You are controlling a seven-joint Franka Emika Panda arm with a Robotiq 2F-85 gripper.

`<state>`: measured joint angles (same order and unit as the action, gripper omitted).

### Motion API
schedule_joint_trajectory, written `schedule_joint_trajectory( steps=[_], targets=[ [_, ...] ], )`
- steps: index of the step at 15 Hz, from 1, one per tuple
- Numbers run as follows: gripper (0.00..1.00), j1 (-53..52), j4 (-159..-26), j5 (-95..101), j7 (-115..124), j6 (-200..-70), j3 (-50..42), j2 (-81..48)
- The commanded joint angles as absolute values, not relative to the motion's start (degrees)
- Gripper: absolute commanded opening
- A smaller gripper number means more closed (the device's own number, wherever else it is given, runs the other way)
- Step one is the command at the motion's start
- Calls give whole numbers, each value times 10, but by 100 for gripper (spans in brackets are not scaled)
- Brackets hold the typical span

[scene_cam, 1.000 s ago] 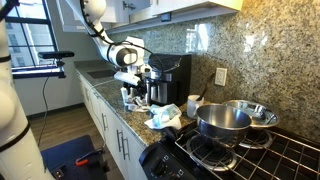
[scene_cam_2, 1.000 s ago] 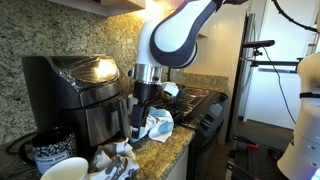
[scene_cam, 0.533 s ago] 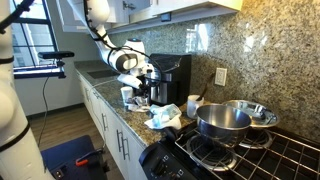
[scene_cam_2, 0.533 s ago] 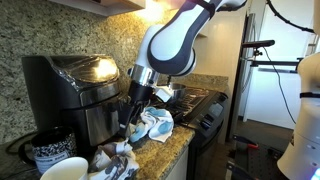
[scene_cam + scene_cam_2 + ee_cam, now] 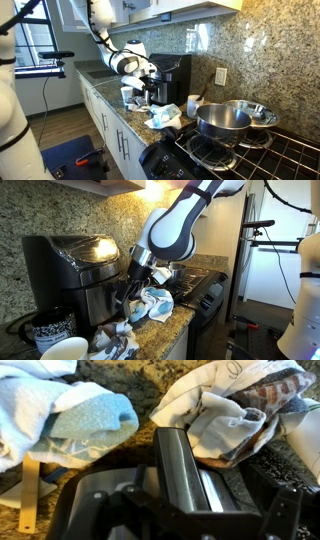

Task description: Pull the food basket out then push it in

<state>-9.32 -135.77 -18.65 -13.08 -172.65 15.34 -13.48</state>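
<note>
The food basket (image 5: 104, 302) is the lower front part of a black boxy appliance (image 5: 170, 75) on the granite counter and sits pushed in. Its handle (image 5: 182, 465), dark with a silver strip, runs up the middle of the wrist view. My gripper (image 5: 130, 288) is tilted against the appliance front, also seen in an exterior view (image 5: 141, 88). In the wrist view the gripper (image 5: 210, 492) has a jaw on each side of the handle. The left jaw is close to it. Dark counter shows between the handle and the right jaw.
A crumpled white cloth (image 5: 155, 305) lies on the counter just under the gripper, and a light blue cloth (image 5: 70, 415) lies beside it. A steel pot (image 5: 222, 120) and a metal bowl (image 5: 255, 110) stand on the stove. Cups (image 5: 50, 330) stand beside the appliance.
The wrist has tilted and the gripper has shifted slightly towards the appliance front. The basket has not visibly moved.
</note>
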Motion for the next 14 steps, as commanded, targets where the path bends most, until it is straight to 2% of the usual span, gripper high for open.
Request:
schedule_joint_trajectory(
  steps=[1,14],
  targets=[
    [100,-96,-1366,-191,-124,-1753,153,-136],
    [100,-105,-1369,-185,-119,-1787,144,-150]
  ],
)
